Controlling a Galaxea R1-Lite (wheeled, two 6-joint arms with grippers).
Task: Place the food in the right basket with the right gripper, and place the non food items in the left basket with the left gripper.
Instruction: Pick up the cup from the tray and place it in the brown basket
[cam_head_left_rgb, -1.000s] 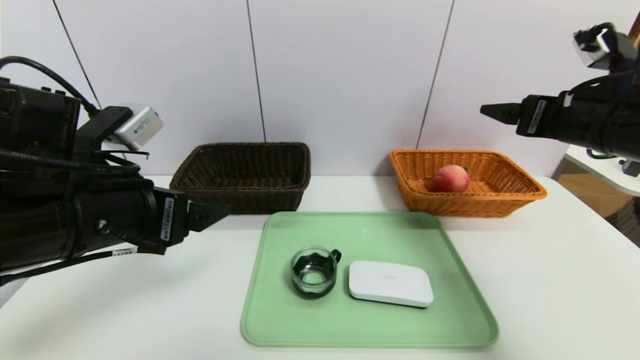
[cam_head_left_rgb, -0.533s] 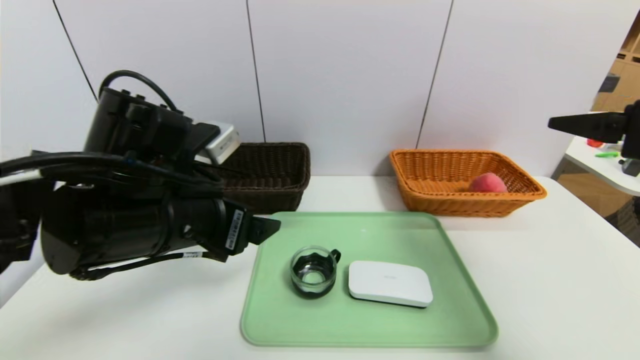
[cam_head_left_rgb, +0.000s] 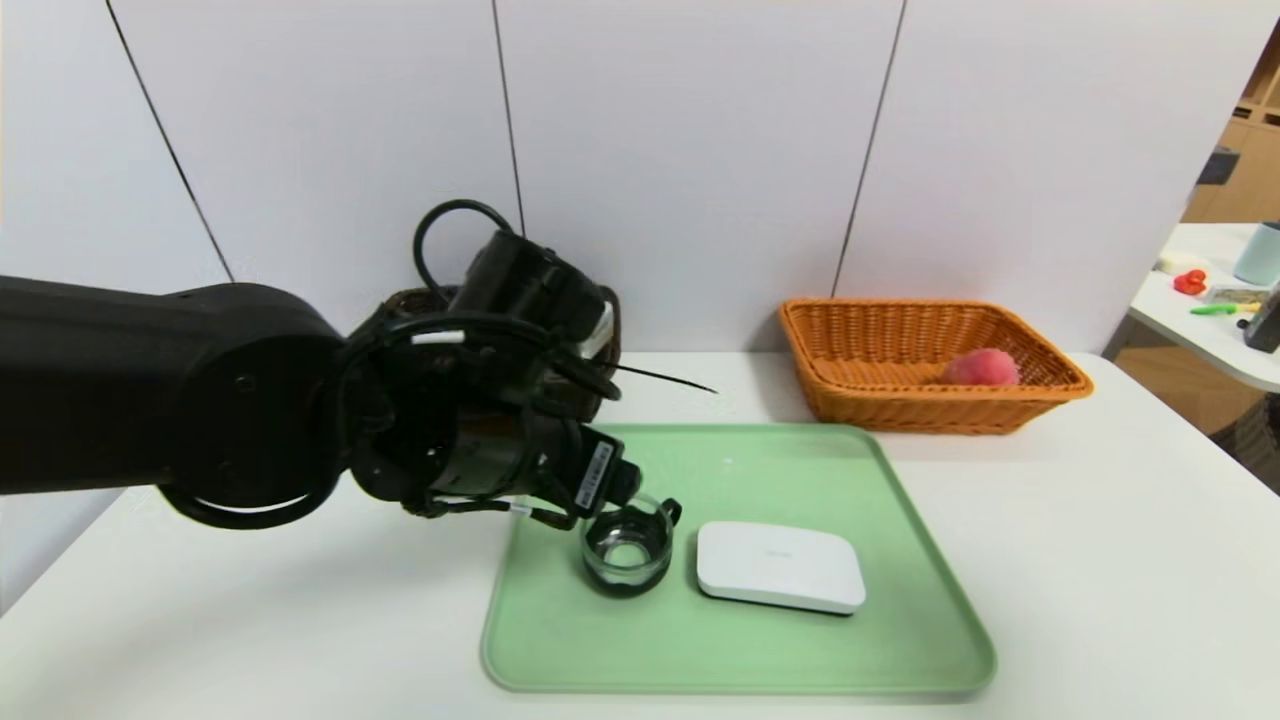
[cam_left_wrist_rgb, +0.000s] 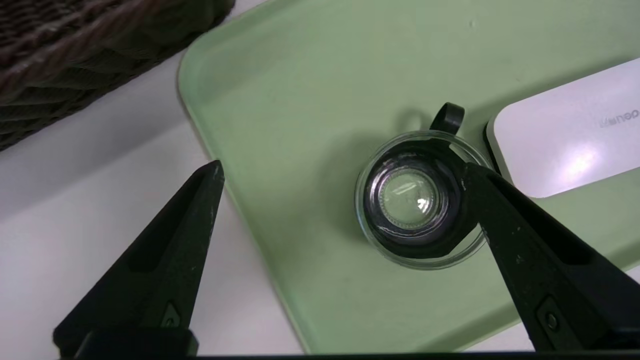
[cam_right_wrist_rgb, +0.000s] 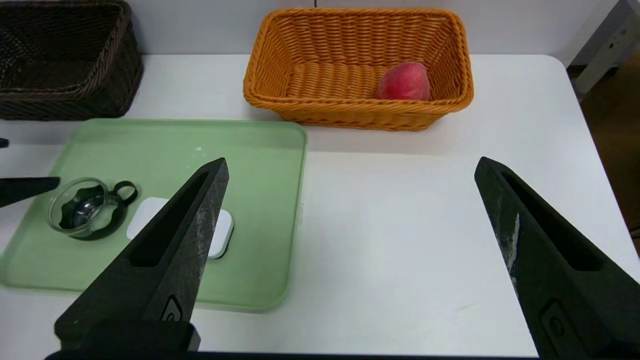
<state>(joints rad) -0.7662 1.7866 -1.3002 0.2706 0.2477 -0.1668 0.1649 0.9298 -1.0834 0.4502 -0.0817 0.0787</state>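
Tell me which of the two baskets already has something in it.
The orange basket on the robot's right: the peach lies inside it. The dark brown basket has nothing visible in it.

Dark brown basket (cam_head_left_rgb: 590, 330) was mostly hidden behind the left arm in head view; only its right end showed. Left gripper (cam_left_wrist_rgb: 340, 172) tips were not visible from the head. White device (cam_left_wrist_rgb: 570, 130) was cut off at the left wrist frame's edge, its printed wording unreadable.

arm: bulky black | cables: looped black | claw (cam_left_wrist_rgb: 340, 175): pointed black fingers | sticker: white barcode
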